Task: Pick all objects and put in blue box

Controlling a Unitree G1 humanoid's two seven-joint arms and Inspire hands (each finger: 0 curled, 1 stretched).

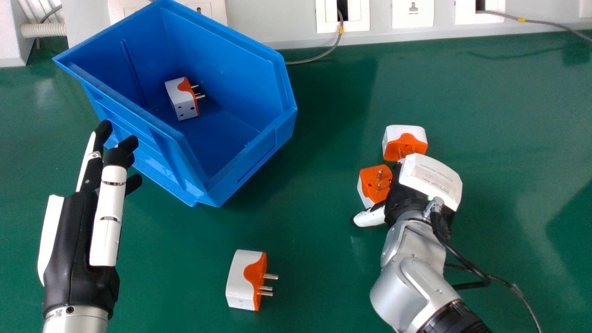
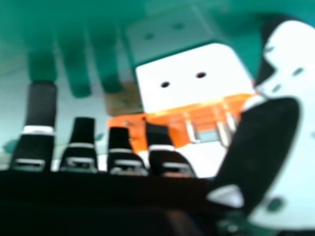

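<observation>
My left hand is at the left of the head view, fingers straight, beside the blue box. Inside the box lies one white and orange plug adapter. A second adapter rests on the table at the lower middle, pins facing right. My right hand is low over the table, open, its thumb below a third adapter; a fourth adapter sits just beyond it. In the right hand view, a white and orange adapter is close to my right hand, between fingers and thumb.
Wall sockets line the back edge of the green table, with a grey cable hanging behind the box. Black cables trail from my right wrist. A white casing stands at the back left.
</observation>
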